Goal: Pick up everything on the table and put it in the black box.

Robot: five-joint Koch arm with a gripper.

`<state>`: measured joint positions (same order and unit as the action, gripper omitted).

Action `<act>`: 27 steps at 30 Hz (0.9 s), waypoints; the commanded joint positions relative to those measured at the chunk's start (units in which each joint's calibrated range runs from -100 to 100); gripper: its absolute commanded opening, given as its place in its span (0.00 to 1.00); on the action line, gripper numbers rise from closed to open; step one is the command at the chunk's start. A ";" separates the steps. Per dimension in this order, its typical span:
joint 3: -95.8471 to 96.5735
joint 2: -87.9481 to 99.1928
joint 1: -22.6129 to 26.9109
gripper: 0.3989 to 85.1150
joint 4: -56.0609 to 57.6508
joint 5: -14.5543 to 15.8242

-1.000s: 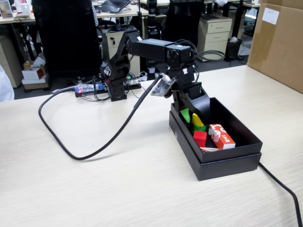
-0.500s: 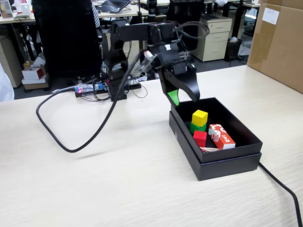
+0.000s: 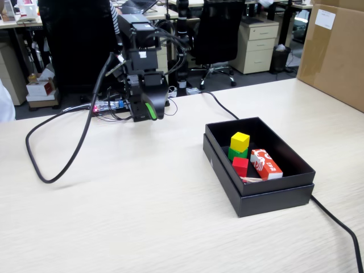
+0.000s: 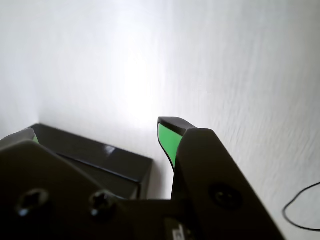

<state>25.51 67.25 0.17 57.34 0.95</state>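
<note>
Cubes (image 3: 239, 152) boxed, far from jaws

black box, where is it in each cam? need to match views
Fixed view: the black box sits right of centre on the table, with the cubes inside it.
Wrist view: only a corner of the black box shows at lower left, partly behind the claw.
Shared landmark: the claw's green-lined finger, at upper left in the fixed view, centre in the wrist view.
</note>
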 commanded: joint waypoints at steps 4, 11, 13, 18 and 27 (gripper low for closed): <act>12.29 11.87 -1.12 0.57 -10.73 1.17; 28.79 17.60 -1.42 0.57 -24.64 1.76; 32.60 18.87 -1.37 0.57 -26.97 1.90; 42.94 20.13 -1.37 0.56 -37.34 1.27; 63.70 20.01 -1.86 0.56 -61.96 -2.39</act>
<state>86.13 87.57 -1.73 2.05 -0.32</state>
